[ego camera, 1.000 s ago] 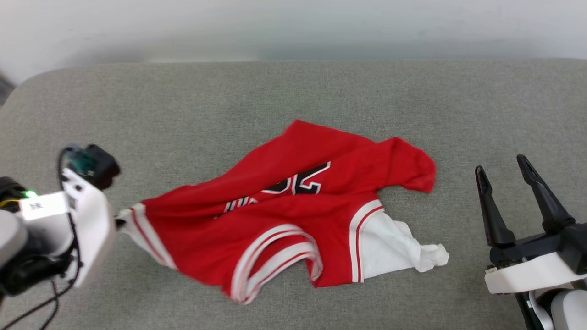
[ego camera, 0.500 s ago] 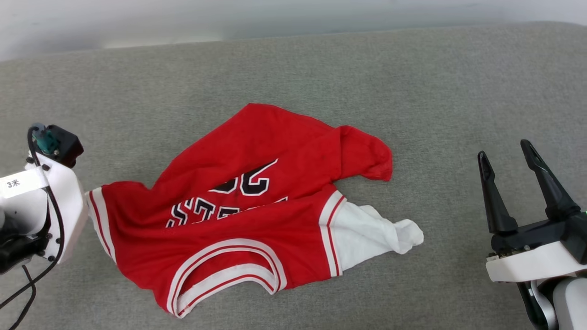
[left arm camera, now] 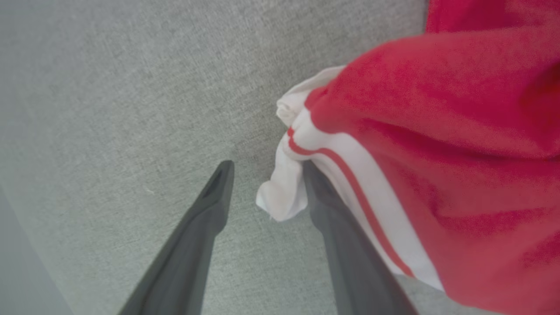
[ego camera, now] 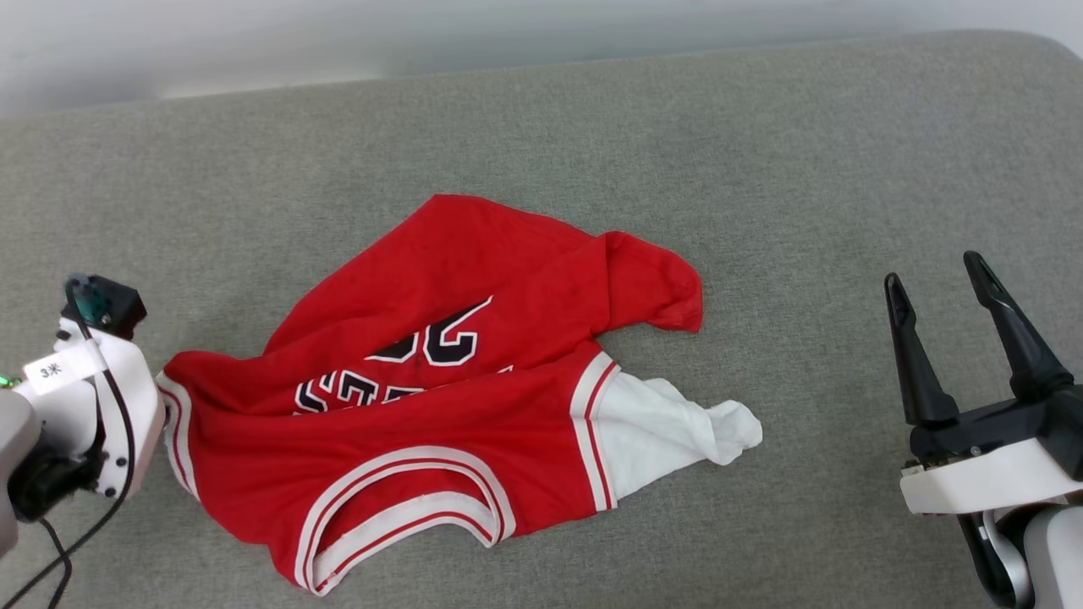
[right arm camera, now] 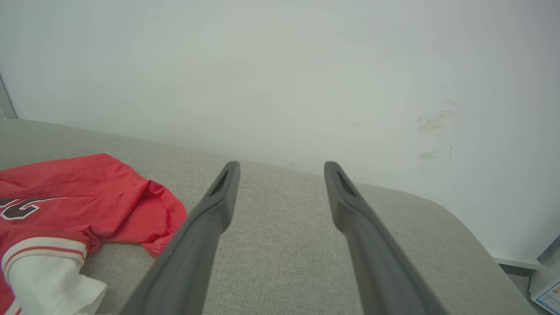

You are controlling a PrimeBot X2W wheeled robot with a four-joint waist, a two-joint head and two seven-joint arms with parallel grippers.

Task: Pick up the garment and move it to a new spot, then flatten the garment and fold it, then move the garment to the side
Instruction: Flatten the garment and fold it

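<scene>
The red T-shirt lies crumpled on the grey upholstered surface, so flattening, folding and the move aside all look undone. Left tool is spread apart, with the white sleeve edge loose against one finger. Right tool is wide open, empty, well clear.

A grey, coarse-woven, fabric-covered tabletop spans the head view, its far edge meeting a plain white wall. The tabletop's far right corner is rounded and soft-edged. A few faint grey scuff marks sit on the wall's right part. Past that corner, at the lower right of the right wrist view, a white printed card with blue and orange markings shows in part. A dark vertical strip stands at the wall's left edge.
</scene>
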